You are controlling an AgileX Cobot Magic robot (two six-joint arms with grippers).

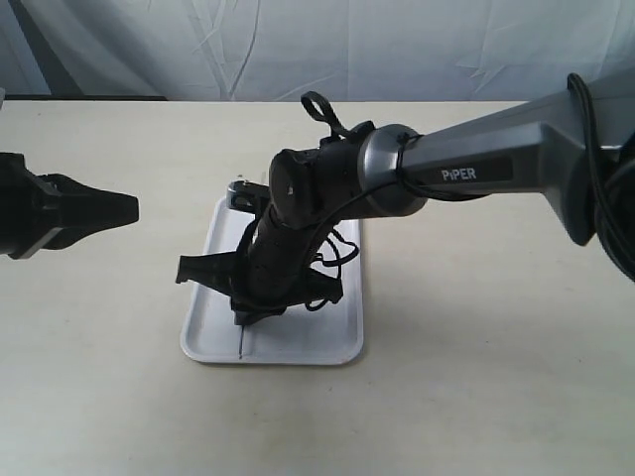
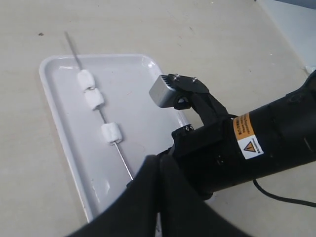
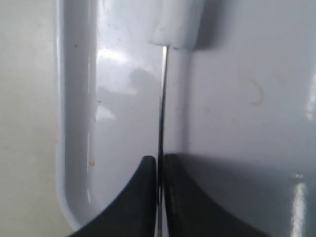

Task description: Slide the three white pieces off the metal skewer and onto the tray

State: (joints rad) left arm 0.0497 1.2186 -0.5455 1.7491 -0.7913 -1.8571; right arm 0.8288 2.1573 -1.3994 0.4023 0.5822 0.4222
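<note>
The white tray (image 2: 143, 89) lies flat on the beige table. On it rests the thin metal skewer (image 2: 101, 116) with the three white pieces threaded along it: two touching (image 2: 86, 80) (image 2: 94, 99) and one apart (image 2: 111, 133). My right gripper (image 3: 160, 160) is closing on the skewer (image 3: 162, 108) near its end, just short of the nearest white piece (image 3: 175, 24). In the exterior view the right gripper (image 1: 243, 319) points down into the tray (image 1: 308, 342) and the arm hides the pieces. My left gripper (image 1: 129, 206) hovers shut and empty left of the tray, its fingers (image 2: 148, 197) pressed together.
The skewer's pointed end (image 2: 69, 39) sticks out over the tray's rim onto the table. The right arm's wrist camera (image 2: 163, 91) and black cable (image 1: 337, 253) hang over the tray. A white cloth backdrop (image 1: 298, 40) closes the far table edge.
</note>
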